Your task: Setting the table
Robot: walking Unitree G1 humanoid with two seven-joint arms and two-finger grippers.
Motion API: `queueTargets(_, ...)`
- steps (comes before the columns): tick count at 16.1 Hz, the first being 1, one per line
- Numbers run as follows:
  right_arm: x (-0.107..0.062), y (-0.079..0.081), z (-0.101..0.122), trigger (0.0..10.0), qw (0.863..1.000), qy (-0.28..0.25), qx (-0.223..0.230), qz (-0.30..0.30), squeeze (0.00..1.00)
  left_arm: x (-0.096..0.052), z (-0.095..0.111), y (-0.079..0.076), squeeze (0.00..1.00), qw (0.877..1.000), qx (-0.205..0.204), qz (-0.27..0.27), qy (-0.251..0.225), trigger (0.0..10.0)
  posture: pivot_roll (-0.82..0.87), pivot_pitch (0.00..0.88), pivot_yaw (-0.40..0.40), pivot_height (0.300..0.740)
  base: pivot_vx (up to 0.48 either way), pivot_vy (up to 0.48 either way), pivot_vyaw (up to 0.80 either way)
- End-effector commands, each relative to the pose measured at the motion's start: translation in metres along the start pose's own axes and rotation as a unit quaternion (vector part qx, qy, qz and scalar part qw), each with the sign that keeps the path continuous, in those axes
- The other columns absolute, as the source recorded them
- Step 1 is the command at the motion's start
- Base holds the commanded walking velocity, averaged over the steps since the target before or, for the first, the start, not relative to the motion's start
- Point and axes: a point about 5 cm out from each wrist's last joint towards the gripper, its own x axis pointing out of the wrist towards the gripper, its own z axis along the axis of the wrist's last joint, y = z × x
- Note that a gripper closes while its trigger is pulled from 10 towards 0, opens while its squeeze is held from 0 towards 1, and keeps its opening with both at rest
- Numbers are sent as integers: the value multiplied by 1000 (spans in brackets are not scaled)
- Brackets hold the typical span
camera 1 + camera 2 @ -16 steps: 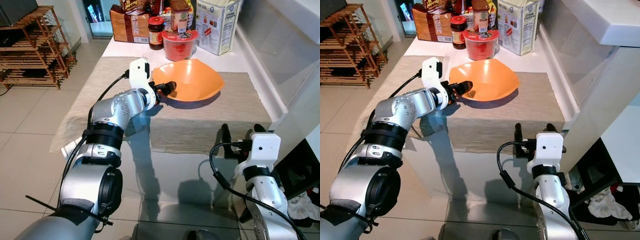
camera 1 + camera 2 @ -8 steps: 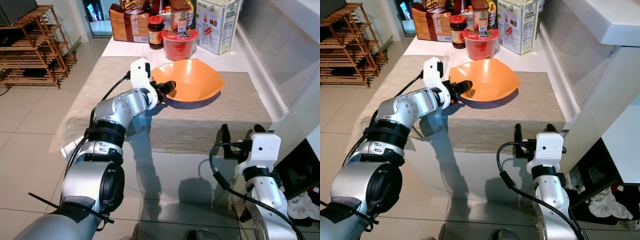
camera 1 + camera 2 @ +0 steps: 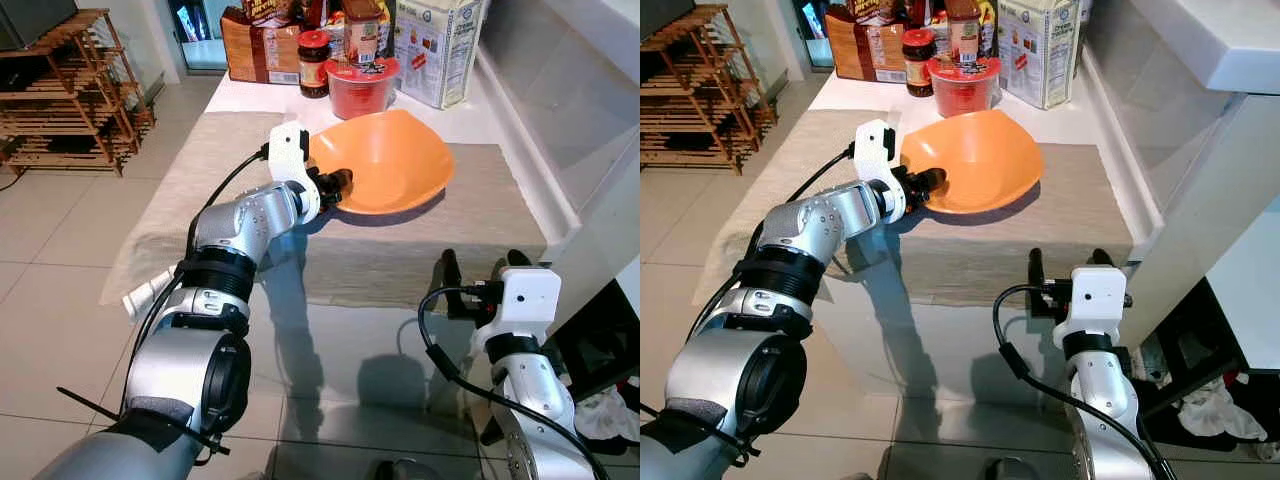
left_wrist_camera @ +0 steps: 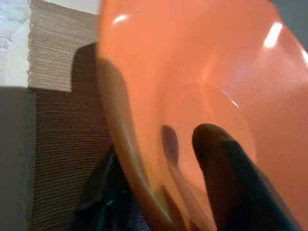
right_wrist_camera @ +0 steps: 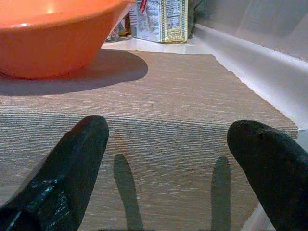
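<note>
The left end effector (image 3: 338,183) pinches the orange bowl's (image 3: 390,160) rim, tilting it above the counter's woven mat (image 3: 420,240); the right end effector (image 5: 168,168) hangs spread wide, holding nothing.

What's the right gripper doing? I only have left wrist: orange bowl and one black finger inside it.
Observer: The right gripper sits open at the near edge of the beige table runner, touching nothing.
Operator: Is the bowl flat on the runner?
Observer: No. The orange bowl is tilted, its far rim raised, with the left gripper clamped on its near rim.
Operator: Anything behind it?
Observer: A red container stands just beyond the bowl, with a dark jar and a white carton beside it.
</note>
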Motion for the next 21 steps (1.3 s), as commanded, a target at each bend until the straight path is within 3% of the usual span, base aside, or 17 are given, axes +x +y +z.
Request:
queueTargets(1, -2, 2, 3, 10000, 1000, 0, -1, 4, 0, 0, -2, 1, 0, 1000, 6, 5, 3, 0, -170, 31, 57, 727, 0, 0, 0)
queueTargets(14, -2, 2, 2, 10000, 1000, 0, 0, 5, 0, -1, -4, 3, 0, 1000, 6, 6, 2, 0, -170, 30, 57, 727, 0, 0, 0)
queueTargets(15, 0, 2, -1, 10000, 1000, 7, 4, 8, 0, -14, 10, 9, 0, 988, 84, 15, -131, 0, -152, 23, 43, 727, 0, 0, 0)
queueTargets(16, 1, 2, -2, 10000, 1000, 9, 5, 8, 0, -19, 14, 9, 0, 980, 108, 14, -168, 0, -152, 23, 43, 727, 0, 0, 0)
queueTargets(18, 1, 2, -2, 10000, 1000, 11, 6, 9, 0, -25, 19, 9, 0, 972, 119, 18, -203, 0, -152, 23, 43, 727, 0, 0, 0)
queueTargets(19, 2, 1, -2, 10000, 1000, 10, 6, 9, 0, -30, 25, 6, 0, 961, 159, 21, -224, 0, -149, 26, 38, 727, 0, 0, 0)
queueTargets(21, 3, 1, -1, 10000, 1000, 8, 5, 10, 0, -34, 24, 5, 0, 951, 197, 27, -237, 0, -149, 29, 38, 727, 0, 0, 0)
